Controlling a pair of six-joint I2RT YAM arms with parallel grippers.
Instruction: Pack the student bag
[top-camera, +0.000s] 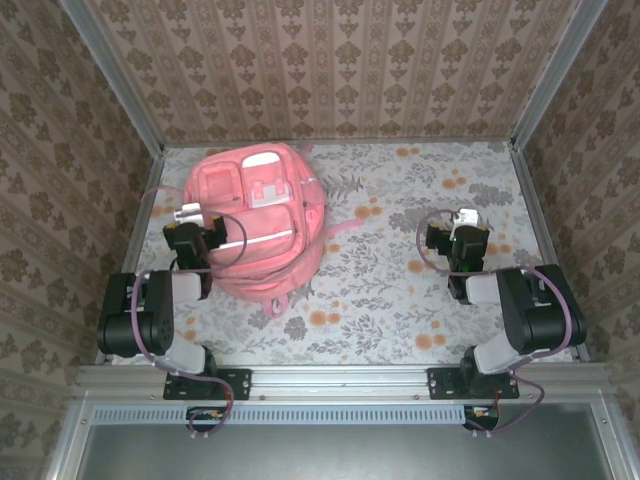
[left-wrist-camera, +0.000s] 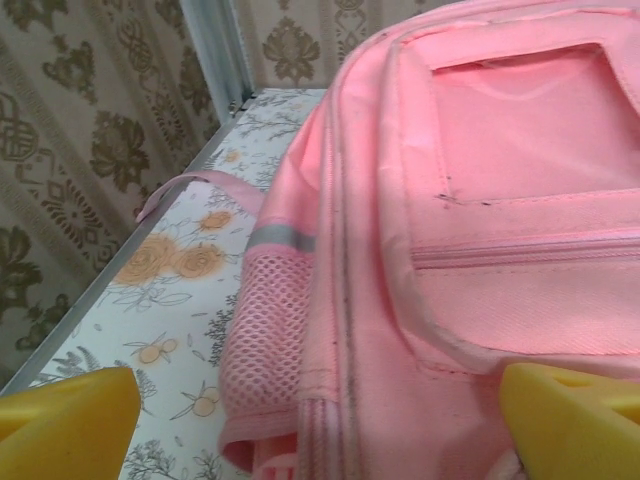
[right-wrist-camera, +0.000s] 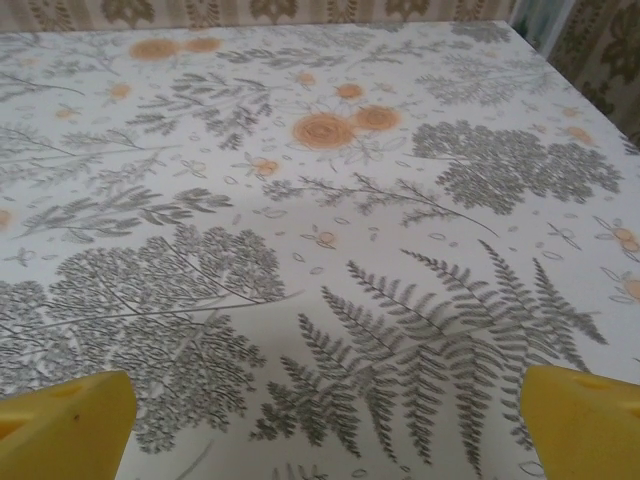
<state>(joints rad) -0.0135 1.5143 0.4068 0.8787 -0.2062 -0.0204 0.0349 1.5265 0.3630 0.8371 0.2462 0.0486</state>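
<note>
The student bag (top-camera: 255, 225), a large pink fabric backpack with white-trimmed front pockets, lay flat with its front panel up on the far left part of the grey-and-orange floral surface (top-camera: 400, 290). One pink strap (left-wrist-camera: 195, 185) curled out towards the left edge.

The left claw (top-camera: 198, 225) hung over the bag's near left side with its jaws wide and holding nothing. In the left wrist view its yellow pads (left-wrist-camera: 65, 420) sat at the bottom corners, with the bag's edge between them. The right claw (top-camera: 463, 228) stood well apart from the bag over bare surface on the right. It was equally wide and empty, its yellow pads (right-wrist-camera: 580, 420) framing only printed ferns.

The bag looked soft and limp, and probably light (whether anything was inside could not be told). It would likely sag and fold rather than lift as one piece. The woven cloth seemed grippy enough, and nothing about it looked fragile.

The flat front panel gave little to pinch. Better holds seemed to be the ridged seam beside the mesh side pocket (left-wrist-camera: 265, 330), the stitched edge by the front zipper (left-wrist-camera: 530, 255), or the loose strap. Opening it would probably take one claw to pin the fabric while the other pulled.
</note>
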